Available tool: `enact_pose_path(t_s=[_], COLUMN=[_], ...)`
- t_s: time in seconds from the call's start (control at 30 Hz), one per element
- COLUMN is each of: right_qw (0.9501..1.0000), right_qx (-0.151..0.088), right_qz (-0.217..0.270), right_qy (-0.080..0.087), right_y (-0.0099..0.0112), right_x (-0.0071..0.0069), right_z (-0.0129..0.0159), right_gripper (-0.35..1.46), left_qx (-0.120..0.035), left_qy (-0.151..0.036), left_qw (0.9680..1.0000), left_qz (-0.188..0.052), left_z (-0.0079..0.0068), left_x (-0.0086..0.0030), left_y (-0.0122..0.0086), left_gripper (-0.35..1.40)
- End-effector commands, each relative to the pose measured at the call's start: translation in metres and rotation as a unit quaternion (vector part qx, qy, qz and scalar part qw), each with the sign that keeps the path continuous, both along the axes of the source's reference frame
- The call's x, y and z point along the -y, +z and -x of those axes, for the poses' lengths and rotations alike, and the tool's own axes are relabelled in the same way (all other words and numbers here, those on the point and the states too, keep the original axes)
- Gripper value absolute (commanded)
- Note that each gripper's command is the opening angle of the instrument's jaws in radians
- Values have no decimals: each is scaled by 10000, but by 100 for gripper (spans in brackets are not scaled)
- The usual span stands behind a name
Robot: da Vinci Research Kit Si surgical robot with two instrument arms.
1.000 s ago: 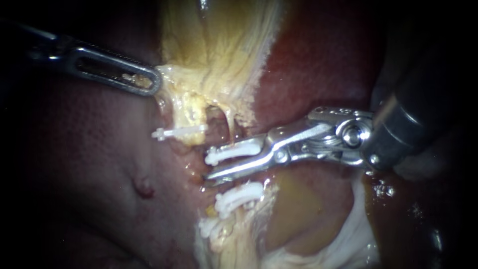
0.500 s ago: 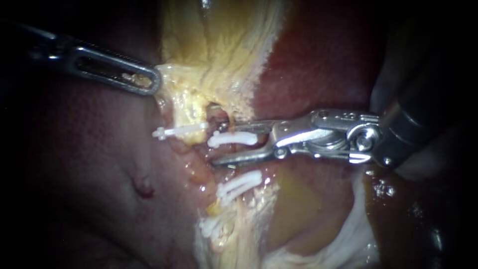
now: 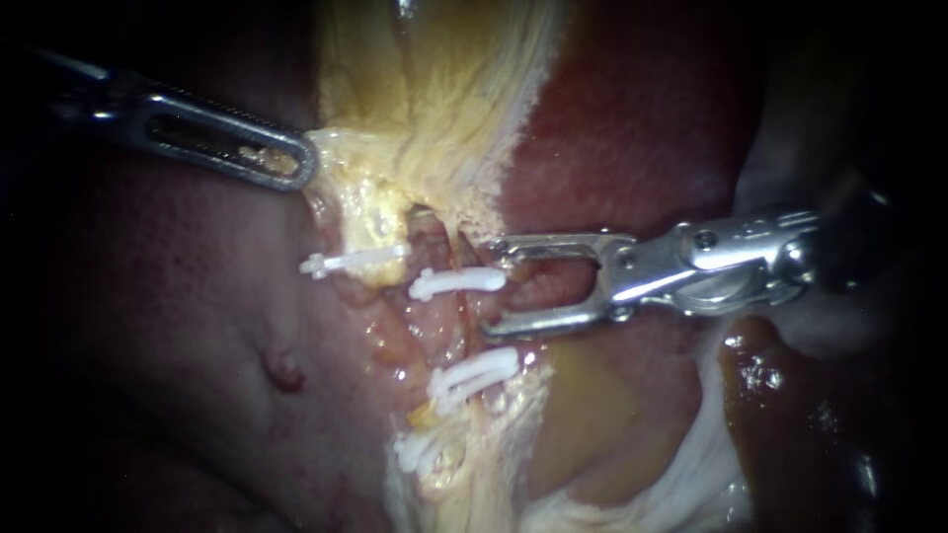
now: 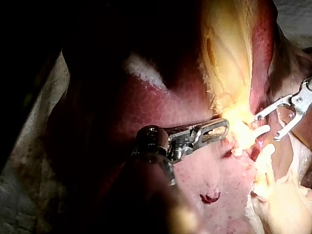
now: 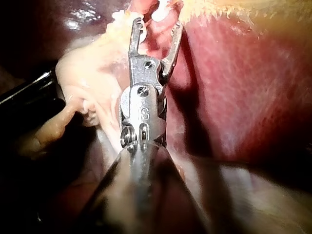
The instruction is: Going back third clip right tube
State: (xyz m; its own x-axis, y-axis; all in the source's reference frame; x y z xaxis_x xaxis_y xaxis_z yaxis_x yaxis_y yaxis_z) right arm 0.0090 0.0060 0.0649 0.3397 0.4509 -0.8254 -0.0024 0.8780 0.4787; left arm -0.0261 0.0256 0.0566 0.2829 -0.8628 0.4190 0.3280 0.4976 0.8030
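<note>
A white clip (image 3: 456, 282) sits across the pinkish tube (image 3: 449, 318) at the middle of the endoscope view. My right instrument (image 3: 492, 284) is just right of that clip, jaws open and empty, the tips clear of it. In its own wrist view the right instrument (image 5: 157, 25) shows the same gap, with the clip (image 5: 161, 13) ahead of the tips. My left instrument (image 3: 301, 163) is shut on the yellow gallbladder tissue (image 3: 434, 89) and holds it taut; the left wrist view shows the left instrument (image 4: 222, 130) gripping it.
Another white clip (image 3: 355, 261) lies left of the tube, and two more, a lower clip (image 3: 474, 373) and a lowest clip (image 3: 420, 449), sit below. Dark red liver (image 3: 632, 128) surrounds the site. White gauze-like material (image 3: 711, 464) lies at the lower right.
My right instrument has drawn back to the right and its jaws have opened wider, leaving the white clip on the tube. The left instrument has held still.
</note>
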Motion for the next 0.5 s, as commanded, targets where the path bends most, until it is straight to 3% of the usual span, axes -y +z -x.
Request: enact_pose_path(t_s=[0.03, 0.27, 0.5], right_qw=[10000, 9998, 9997], right_qx=[-14, -91, -115], right_qz=[38, 109, 132], right_qy=[-24, -142, -181], right_y=[-3, -27, -30], right_x=[-1, -6, -4], right_z=[6, 38, 51], right_gripper=[50, 50, 50], left_qx=[6, 6, -3], left_qy=[4, 3, -6], left_qw=[10000, 10000, 10000], left_qz=[-1, -2, 8], left_z=[0, 0, 2], left_x=[0, 0, 2], left_y=[0, 0, 2], left_gripper=[-35, -35, -35])
